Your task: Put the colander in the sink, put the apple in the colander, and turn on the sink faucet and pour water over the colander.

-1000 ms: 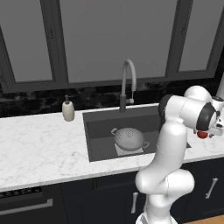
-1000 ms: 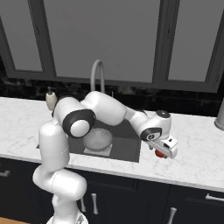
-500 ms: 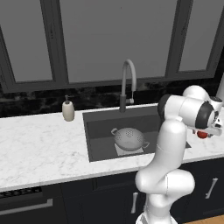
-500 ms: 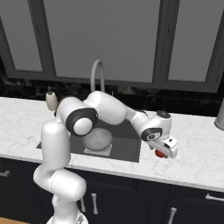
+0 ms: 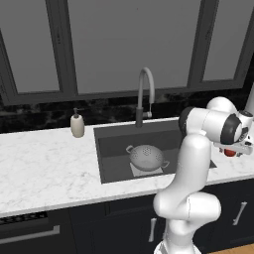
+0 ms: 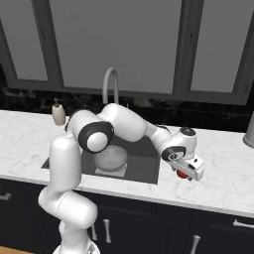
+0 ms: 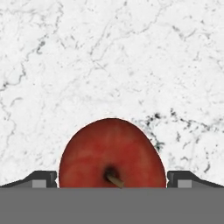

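1. The room is a kitchen with large dark-framed windows [image 5: 124, 44] over a black speckled backsplash [image 6: 208, 116], and dark cabinet fronts [image 6: 149, 225] with pale bar handles below.
2. The table [image 5: 44, 168] is a long white marble top with grey veins, running along the wall.
3. The sink [image 5: 111, 149] is a dark grey basin cut into the table, reaching from near its back edge toward its front edge.
4. The sink faucet [image 5: 144, 94] rises at the sink's back edge, its arched spout curving over the basin.
5. The colander [image 5: 147, 157] sits at the bottom of the sink, on the pale drain plate, dome side up as far as can be told.
6. A beige soap dispenser [image 5: 77, 124] stands on the table near the sink's back left corner.
7. The gripper [image 7: 112, 179] hangs low over the table to the right of the sink, near the front edge, its jaws spread wide with one dark tip on each side of the apple.
8. The apple [image 7: 112, 154] rests on the marble, stem up, between the tips; whether they touch its skin cannot be told.
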Controlling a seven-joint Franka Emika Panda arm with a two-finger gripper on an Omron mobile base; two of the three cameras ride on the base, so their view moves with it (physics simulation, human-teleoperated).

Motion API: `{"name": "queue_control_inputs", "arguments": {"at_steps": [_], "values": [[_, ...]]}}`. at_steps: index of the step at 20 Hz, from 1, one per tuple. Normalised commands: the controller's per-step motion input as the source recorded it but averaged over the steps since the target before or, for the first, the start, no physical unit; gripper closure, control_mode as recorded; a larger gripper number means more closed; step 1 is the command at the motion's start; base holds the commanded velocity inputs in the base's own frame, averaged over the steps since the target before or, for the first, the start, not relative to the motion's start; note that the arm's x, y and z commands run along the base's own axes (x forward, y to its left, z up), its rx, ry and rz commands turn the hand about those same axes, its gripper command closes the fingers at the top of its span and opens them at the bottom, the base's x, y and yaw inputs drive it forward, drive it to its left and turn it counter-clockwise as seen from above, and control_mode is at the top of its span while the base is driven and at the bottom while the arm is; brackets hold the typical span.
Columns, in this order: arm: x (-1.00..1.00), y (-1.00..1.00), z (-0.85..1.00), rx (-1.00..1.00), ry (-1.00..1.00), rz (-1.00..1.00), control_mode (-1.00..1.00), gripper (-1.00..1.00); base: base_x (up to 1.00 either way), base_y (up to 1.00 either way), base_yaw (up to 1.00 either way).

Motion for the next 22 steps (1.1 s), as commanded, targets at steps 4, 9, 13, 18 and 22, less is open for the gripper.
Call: {"name": "queue_control_inputs", "arguments": {"at_steps": [4, 9, 13, 18, 22], "values": [[0.00, 0.00, -0.16, 0.00, 0.00, 0.00, -1.00, 1.00, 0.00, 0.00, 0.00], [0.00, 0.00, -0.01, 0.00, 0.00, 0.00, -1.00, 1.00, 0.00, 0.00, 0.00], [0.00, 0.02, 0.00, 0.00, 0.00, 0.00, -1.00, 1.00, 0.00, 0.00, 0.00], [-0.04, 0.21, 0.17, 0.00, 0.00, 0.00, -1.00, 1.00, 0.00, 0.00, 0.00], [-0.06, 0.48, 0.19, 0.00, 0.00, 0.00, -1.00, 1.00, 0.00, 0.00, 0.00]]}}
